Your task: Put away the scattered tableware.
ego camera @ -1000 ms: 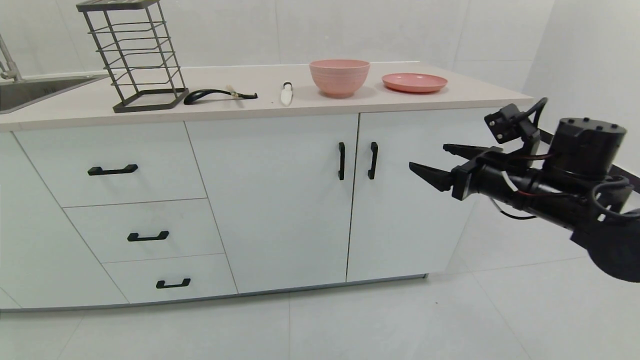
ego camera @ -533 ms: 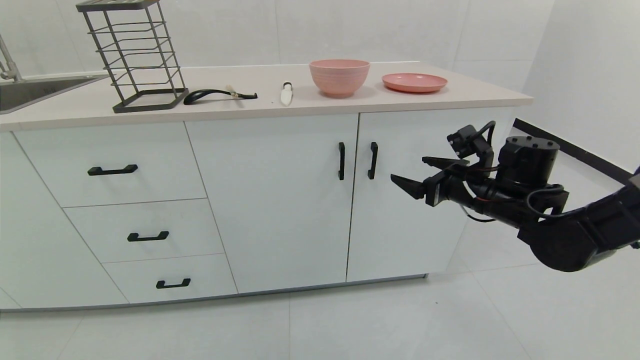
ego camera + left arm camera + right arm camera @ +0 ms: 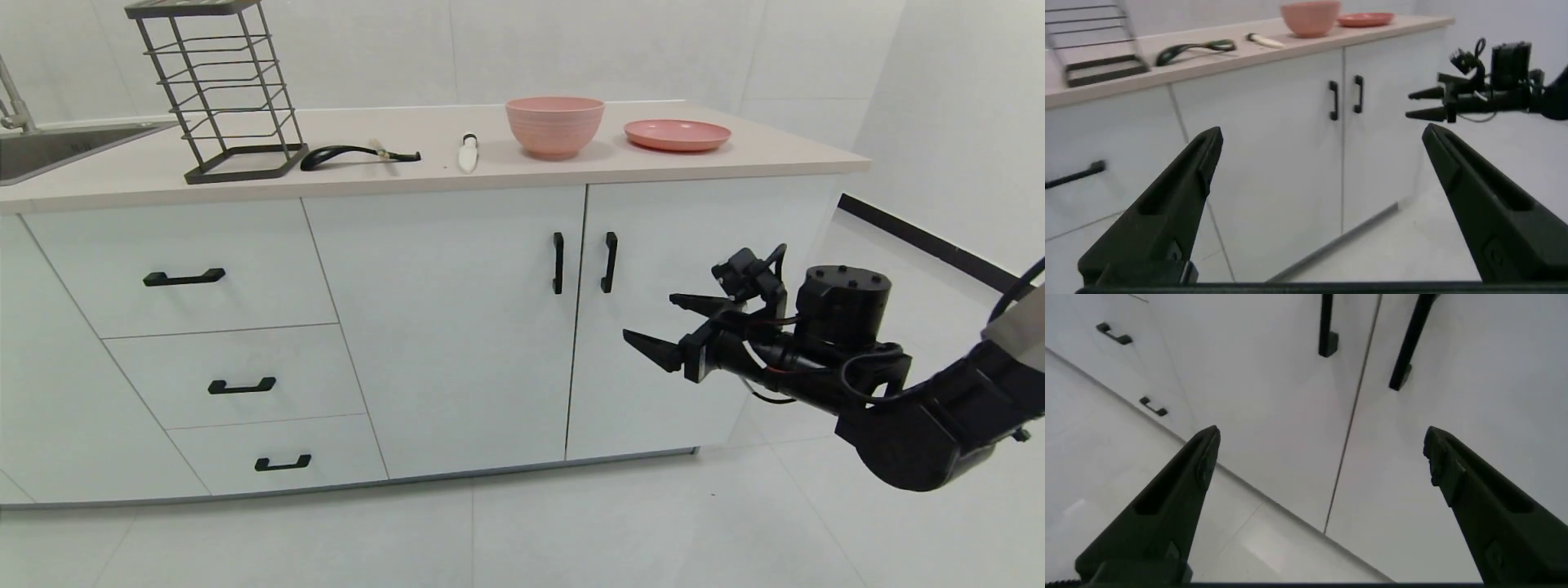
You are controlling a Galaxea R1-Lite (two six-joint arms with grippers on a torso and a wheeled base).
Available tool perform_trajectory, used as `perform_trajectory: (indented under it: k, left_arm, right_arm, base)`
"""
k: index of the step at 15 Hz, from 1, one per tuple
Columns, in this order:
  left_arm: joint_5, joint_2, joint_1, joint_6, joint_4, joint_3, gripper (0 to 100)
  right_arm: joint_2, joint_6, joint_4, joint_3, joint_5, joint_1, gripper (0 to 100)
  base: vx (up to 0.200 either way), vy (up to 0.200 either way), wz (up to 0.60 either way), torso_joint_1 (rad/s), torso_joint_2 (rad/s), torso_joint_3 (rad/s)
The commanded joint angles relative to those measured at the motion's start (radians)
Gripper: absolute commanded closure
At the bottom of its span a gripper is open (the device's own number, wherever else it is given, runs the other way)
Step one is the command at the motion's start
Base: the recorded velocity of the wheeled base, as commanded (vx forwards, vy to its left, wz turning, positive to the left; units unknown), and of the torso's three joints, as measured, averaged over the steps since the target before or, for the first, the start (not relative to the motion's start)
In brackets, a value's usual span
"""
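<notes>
On the countertop (image 3: 735, 159) stand a pink bowl (image 3: 554, 125) and, to its right, a pink plate (image 3: 677, 134). A white-handled utensil (image 3: 467, 153) and a black ladle (image 3: 353, 154) lie left of the bowl. The bowl (image 3: 1310, 16) and plate (image 3: 1364, 19) also appear far off in the left wrist view. My right gripper (image 3: 673, 328) hangs open and empty in front of the right cabinet door, well below the counter, a little right of the door handles (image 3: 607, 261). My left gripper (image 3: 1323, 204) is open, pointing toward the cabinets from farther back.
A black wire dish rack (image 3: 224, 90) stands at the counter's left, beside a steel sink (image 3: 61, 147). Below are three drawers (image 3: 184, 278) and two closed cabinet doors with black handles (image 3: 1327, 327). Pale tiled floor (image 3: 571, 531) lies open in front.
My right arm has come down and moved left, bringing its open gripper from near counter height to mid-height of the right cabinet door. The tableware has not moved.
</notes>
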State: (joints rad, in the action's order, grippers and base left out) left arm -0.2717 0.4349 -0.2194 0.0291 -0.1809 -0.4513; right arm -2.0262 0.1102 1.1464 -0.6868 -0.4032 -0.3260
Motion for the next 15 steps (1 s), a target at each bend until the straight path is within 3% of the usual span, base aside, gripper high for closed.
perform_trajectory:
  k: [1,4,6,9,13,15]
  left_arm:
    - [-0.067,0.329,-0.089,0.054,-0.06,-0.092,0]
    - [-0.159,0.616,-0.141,0.098,-0.213,-0.106,0]
    - [-0.215,0.742,-0.149,0.106,-0.301,-0.107,0]
    - [-0.273,0.952,-0.164,0.155,-0.509,-0.113,0]
    - [-0.291,1.213,-0.204,0.146,-0.758,-0.153,0]
    - [-0.285,1.297,-0.25,0.146,-0.796,-0.19,0]
  right_arm:
    - [0.076,0.006,0.013,0.038,-0.049,0.025,0]
    - [0.069,0.008,0.044,0.018,-0.085,0.05,0]
    - [0.032,0.034,0.044,-0.031,-0.118,0.059,0]
    - [-0.037,0.037,0.044,-0.115,-0.123,0.081,0]
    - [-0.163,0.037,0.047,-0.24,-0.144,0.082,0]
    - [-0.235,0.037,0.079,-0.321,-0.213,0.087,0]
  base:
    - [0.0,0.0,0.0,0.0,0.0,0.0]
    - [0.0,0.0,0.0,0.0,0.0,0.0]
    - [0.0,0.0,0.0,0.0,0.0,0.0]
    - [0.0,0.0,0.0,0.0,0.0,0.0]
    - [0.0,0.0,0.0,0.0,0.0,0.0]
    - [0.0,0.0,0.0,0.0,0.0,0.0]
